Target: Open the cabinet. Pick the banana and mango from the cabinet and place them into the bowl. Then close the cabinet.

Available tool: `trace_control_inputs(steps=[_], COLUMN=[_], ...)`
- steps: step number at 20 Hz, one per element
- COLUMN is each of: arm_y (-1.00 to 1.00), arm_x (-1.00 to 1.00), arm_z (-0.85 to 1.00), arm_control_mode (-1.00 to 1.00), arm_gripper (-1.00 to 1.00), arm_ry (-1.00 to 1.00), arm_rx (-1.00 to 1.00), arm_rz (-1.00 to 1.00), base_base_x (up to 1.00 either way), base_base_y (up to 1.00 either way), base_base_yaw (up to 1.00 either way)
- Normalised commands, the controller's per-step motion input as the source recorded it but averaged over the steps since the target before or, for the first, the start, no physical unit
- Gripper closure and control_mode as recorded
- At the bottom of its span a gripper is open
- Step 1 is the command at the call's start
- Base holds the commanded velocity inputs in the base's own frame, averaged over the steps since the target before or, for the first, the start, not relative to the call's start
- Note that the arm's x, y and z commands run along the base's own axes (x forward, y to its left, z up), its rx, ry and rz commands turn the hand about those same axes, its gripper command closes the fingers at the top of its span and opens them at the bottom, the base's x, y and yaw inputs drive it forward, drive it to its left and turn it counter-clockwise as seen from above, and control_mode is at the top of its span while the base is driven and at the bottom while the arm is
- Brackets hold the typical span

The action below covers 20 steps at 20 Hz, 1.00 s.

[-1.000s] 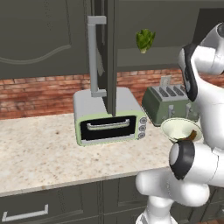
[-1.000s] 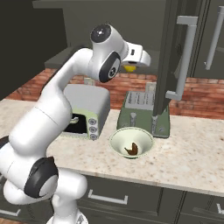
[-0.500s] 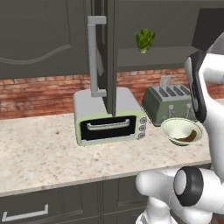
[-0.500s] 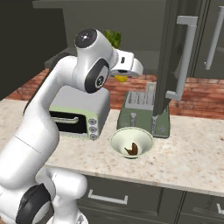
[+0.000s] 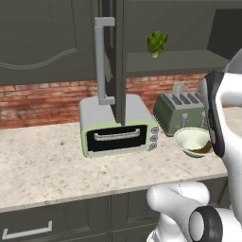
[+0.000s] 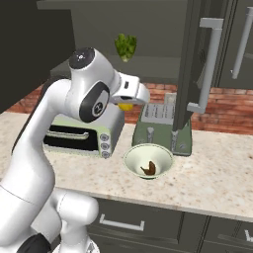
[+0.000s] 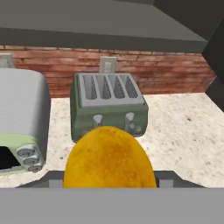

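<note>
Yellow-orange and smooth, the mango (image 7: 108, 158) sits clamped in the tool (image 7: 107, 177), filling the lower middle of the hand view between the two dark fingertips (image 7: 52, 180). From the right base view the mango (image 6: 126, 105) peeks out under the white hand, held in the air above the tabletop (image 6: 207, 183), between the toaster oven (image 6: 84, 133) and the dark green toaster (image 6: 160, 123). It hangs up and to the left of the bowl (image 6: 148, 160), not yet over it.

That pale cream-green bowl stands on the speckled tabletop just in front of the toaster, and the dark brownish banana (image 6: 149, 168) already lies inside it. In the left base view the bowl (image 5: 191, 141) shows beside the arm's white body, with the banana (image 5: 203, 150) at its near rim.

Above, the cabinet (image 6: 197, 64) is open: one door stands swung out edge-on toward the robot, its long light-grey bar handle (image 6: 206, 64) running vertically. A green lettuce head (image 6: 125, 47) rests on the shelf inside. The left base view shows the same open door (image 5: 118, 61) hanging in front of the toaster oven (image 5: 118, 125), with the lettuce (image 5: 156, 43) on the shelf to its right and red brick wall (image 5: 42, 101) behind the tabletop.
</note>
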Motion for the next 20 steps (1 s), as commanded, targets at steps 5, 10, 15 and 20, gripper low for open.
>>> trace_control_inputs(steps=[5, 10, 15, 20], arm_y=[0.07, 0.04, 0.00, 0.00], arm_x=[-0.05, 0.00, 0.00, 0.00], arm_z=[-0.26, -0.41, -0.43, -0.40], arm_control_mode=[-1.00, -1.00, -1.00, -1.00], arm_gripper=[1.00, 1.00, 1.00, 1.00], arm_ry=[0.12, 0.11, 0.09, 0.03], arm_rx=[0.00, 0.00, 0.02, 0.02], arm_rz=[0.00, 0.00, 0.00, 0.00], base_base_x=[0.00, 0.00, 0.00, 0.00], base_base_y=[0.00, 0.00, 0.00, 0.00], base_base_yaw=[0.00, 0.00, 0.00, 0.00])
